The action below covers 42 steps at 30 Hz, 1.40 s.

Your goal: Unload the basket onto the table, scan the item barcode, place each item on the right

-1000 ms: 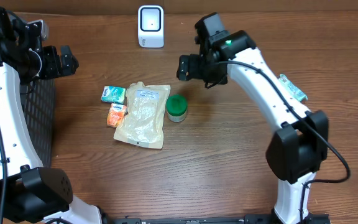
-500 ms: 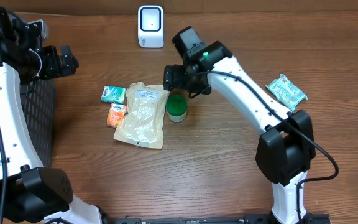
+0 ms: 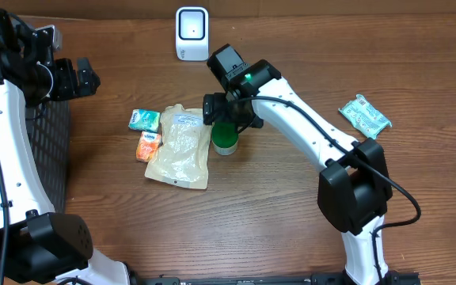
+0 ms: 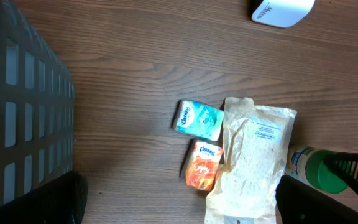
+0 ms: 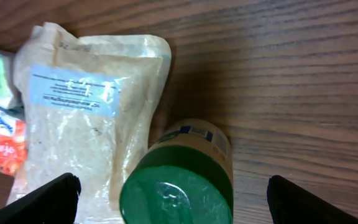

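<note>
**Green-lidded jar not yet lifted, scan to come**

Green lid up, the jar stands on the table, ungrasped. The right claw hovers directly above it, fingers spread wide to either side. Judging by that, lifting the jar, carrying it to the scanner beyond the jar and presenting the barcode are all left to do. The left claw, also spread and holding nothing, hangs far left of the jar. The right wrist view shows the jar's label, unseen from overhead. Only the overhead shows a teal packet well right of the jar.
</note>
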Each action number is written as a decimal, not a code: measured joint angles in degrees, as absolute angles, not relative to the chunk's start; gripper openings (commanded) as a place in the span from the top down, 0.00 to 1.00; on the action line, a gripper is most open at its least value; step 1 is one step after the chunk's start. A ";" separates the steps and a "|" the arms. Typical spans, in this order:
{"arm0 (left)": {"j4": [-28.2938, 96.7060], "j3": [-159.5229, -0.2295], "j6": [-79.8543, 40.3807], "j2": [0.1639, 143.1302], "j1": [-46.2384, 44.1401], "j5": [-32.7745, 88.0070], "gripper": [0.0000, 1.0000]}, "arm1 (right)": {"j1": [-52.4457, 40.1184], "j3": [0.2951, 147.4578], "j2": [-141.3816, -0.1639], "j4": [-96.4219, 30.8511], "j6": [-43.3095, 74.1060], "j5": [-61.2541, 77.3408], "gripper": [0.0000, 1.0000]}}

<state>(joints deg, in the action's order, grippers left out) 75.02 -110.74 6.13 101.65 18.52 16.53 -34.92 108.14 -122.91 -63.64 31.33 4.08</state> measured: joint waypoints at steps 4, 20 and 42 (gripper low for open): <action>75.02 -110.74 6.13 101.65 18.52 16.53 0.01 | -35.00 108.14 -123.28 -63.68 31.35 4.12 0.06; 75.02 -110.74 6.13 101.65 18.52 16.53 0.01 | -36.38 105.08 -123.31 -63.66 32.62 4.03 0.07; 75.02 -110.74 6.13 101.65 18.52 16.53 0.00 | -37.69 104.60 -123.31 -63.70 32.84 4.03 0.12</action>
<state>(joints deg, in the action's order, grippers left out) 75.02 -110.74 6.13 101.65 18.52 16.53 -37.69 104.60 -123.31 -63.70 32.84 4.03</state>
